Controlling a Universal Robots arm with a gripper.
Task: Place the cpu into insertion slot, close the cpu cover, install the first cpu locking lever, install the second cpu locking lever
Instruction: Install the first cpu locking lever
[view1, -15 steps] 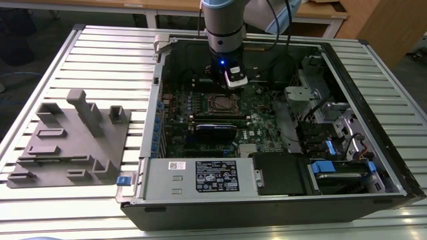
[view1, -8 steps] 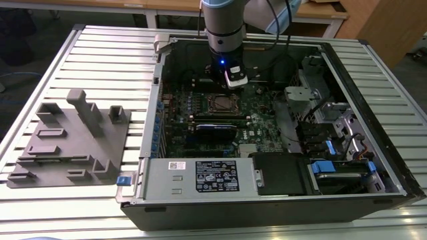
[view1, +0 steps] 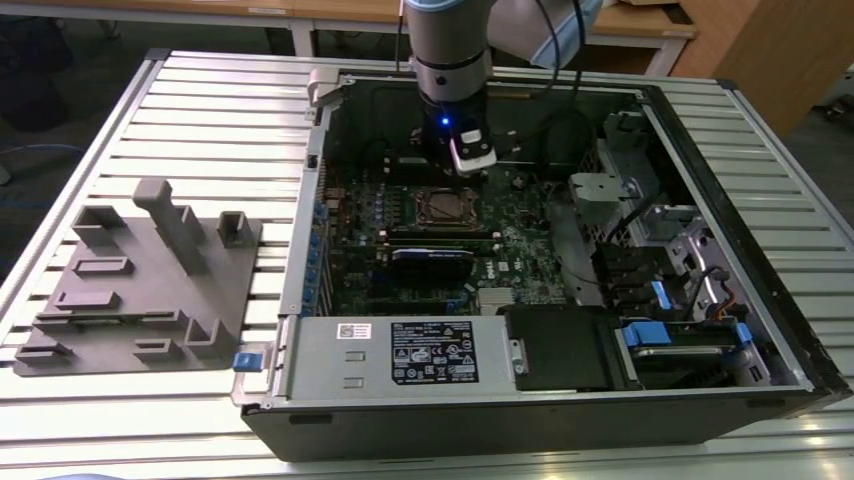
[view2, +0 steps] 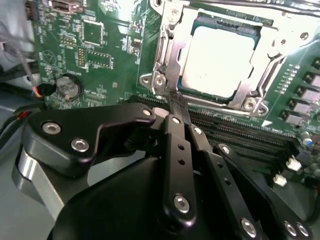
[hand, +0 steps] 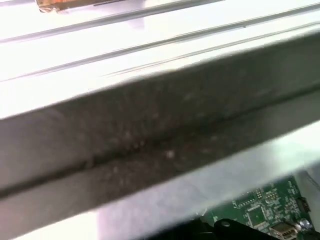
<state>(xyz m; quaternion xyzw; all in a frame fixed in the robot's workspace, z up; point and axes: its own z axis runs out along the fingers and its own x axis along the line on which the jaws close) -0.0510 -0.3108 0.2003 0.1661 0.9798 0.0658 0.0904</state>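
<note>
In the second wrist view the cpu (view2: 217, 60), a pale silver square, lies in the insertion slot (view2: 150, 80) on the green board. The cpu cover (view2: 272, 50), a thin silvery frame, lies flat around it. A thin metal locking lever (view2: 171, 70) runs along one side of the socket down to my gripper (view2: 172, 102). Its black fingers (view2: 177, 150) are shut together, with the tips touching the lever's end. In the exterior view the gripper (view1: 477, 165) hangs just beyond the insertion slot (view1: 447, 207) inside the open computer case.
The case walls (view1: 801, 350) surround the board. A dark card (view1: 430, 258) stands nearer than the socket, and memory slots (view2: 240, 137) run beside it. A power supply (view1: 400, 350) fills the near edge. A grey fixture plate (view1: 147, 280) lies at the exterior view's left. A coin battery (view2: 67, 86) sits on the board.
</note>
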